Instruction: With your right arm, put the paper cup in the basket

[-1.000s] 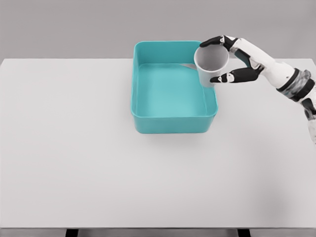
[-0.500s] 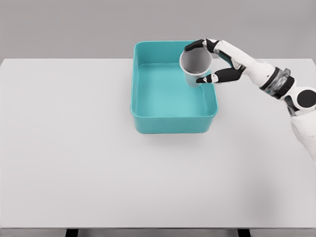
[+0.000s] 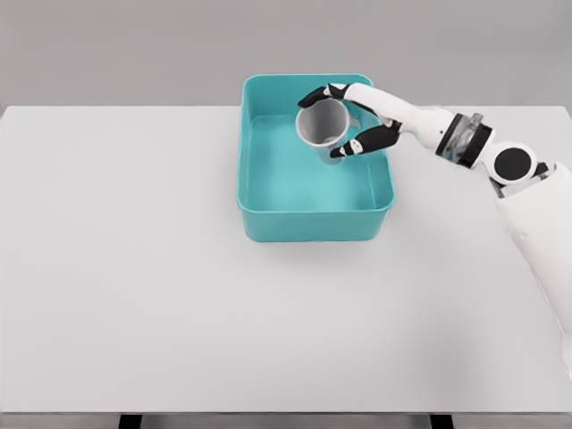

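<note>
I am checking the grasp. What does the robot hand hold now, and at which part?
The right robot hand holds the paper cup by its side wall, near the rim, above the basket.

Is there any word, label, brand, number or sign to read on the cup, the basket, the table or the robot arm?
None: no text shows on the white paper cup, the teal plastic basket, the white table or the right hand.
</note>
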